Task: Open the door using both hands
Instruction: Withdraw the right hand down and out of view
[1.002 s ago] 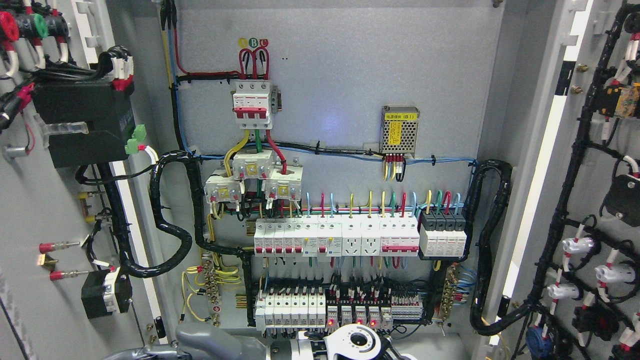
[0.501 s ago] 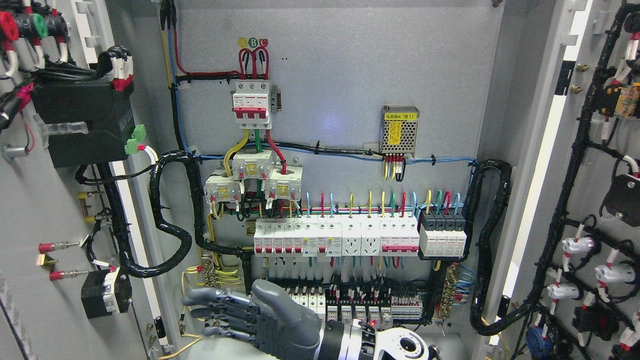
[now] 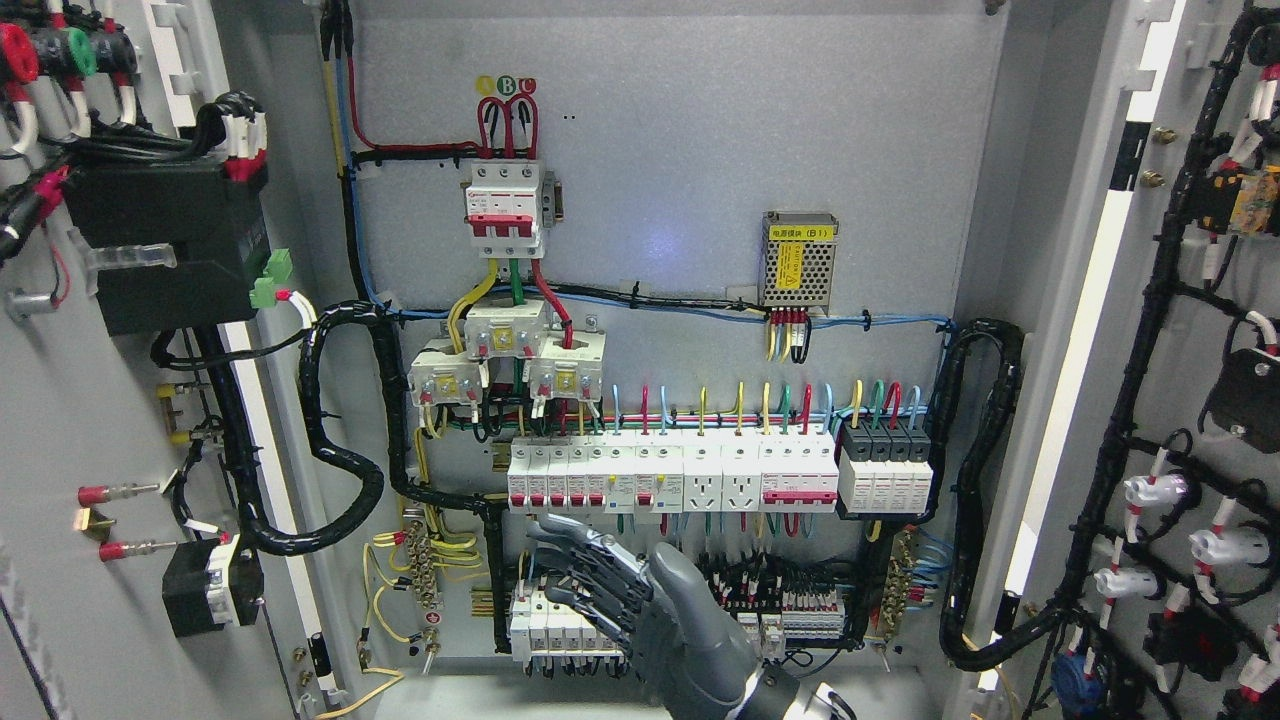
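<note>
The cabinet's two doors stand swung wide. The left door (image 3: 70, 420) shows its inner face with black modules and cable looms, and so does the right door (image 3: 1200, 400). My right hand (image 3: 610, 590), grey with jointed fingers, rises from the bottom edge just right of the middle. Its fingers are spread and point up and to the left, holding nothing. It hovers in front of the lower row of white breakers (image 3: 560, 625), just below the upper breaker row (image 3: 670, 475). My left hand is out of view.
Inside the cabinet sit a red-and-white main breaker (image 3: 505, 208), a mesh power supply (image 3: 800, 260), and black corrugated conduits at the left (image 3: 340, 470) and right (image 3: 985, 480). Coloured wires run along the grey backplate (image 3: 700, 120).
My right hand has moved in from the bottom edge, swung from pointing left to pointing up-left, and shifted right. It now stands in front of the lower breakers.
</note>
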Available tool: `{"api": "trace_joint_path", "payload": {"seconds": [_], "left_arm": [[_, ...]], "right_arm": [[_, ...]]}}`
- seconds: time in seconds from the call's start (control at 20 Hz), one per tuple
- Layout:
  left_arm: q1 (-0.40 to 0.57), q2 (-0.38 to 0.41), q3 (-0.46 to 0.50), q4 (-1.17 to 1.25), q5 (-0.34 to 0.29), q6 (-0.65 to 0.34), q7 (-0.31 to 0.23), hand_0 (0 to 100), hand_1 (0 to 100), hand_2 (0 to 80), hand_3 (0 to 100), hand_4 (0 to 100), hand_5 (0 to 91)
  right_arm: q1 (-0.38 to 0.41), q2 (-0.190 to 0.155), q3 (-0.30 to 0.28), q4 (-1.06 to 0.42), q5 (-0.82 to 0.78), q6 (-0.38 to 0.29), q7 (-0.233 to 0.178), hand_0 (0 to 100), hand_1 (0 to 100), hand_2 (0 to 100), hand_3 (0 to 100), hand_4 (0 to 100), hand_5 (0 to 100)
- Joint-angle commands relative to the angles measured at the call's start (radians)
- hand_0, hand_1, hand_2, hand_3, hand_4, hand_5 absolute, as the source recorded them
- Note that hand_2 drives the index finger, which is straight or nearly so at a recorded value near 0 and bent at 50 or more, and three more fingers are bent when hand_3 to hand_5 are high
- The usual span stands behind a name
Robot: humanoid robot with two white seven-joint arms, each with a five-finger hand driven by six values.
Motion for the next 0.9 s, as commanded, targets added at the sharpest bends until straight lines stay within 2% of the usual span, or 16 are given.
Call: {"api": "trace_joint_path", "payload": {"seconds": [0.0,0.3,0.55,0.85], "left_arm": [[0.02,0.0,0.0,0.006,0.0,0.0,0.0,0,0,0.0,0,0,0.0],[0.02,0.0,0.0,0.006,0.0,0.0,0.0,0,0,0.0,0,0,0.0],[0.02,0.0,0.0,0.006,0.0,0.0,0.0,0,0,0.0,0,0,0.0],[0.02,0.0,-0.002,0.005,-0.005,-0.002,-0.002,0,0,0.0,0,0,0.0]], "right_arm": [[0.102,-0.106,-0.113,-0.148,-0.001,-0.026,-0.005,0,0,0,0,0,0],[0.17,-0.126,-0.126,-0.18,-0.003,-0.029,-0.005,0,0,0,0,0,0],[0.191,-0.166,-0.127,-0.202,-0.003,-0.029,-0.005,0,0,0,0,0,0],[0.245,-0.19,-0.149,-0.262,0.001,-0.029,-0.007,0,0,0,0,0,0]]}}
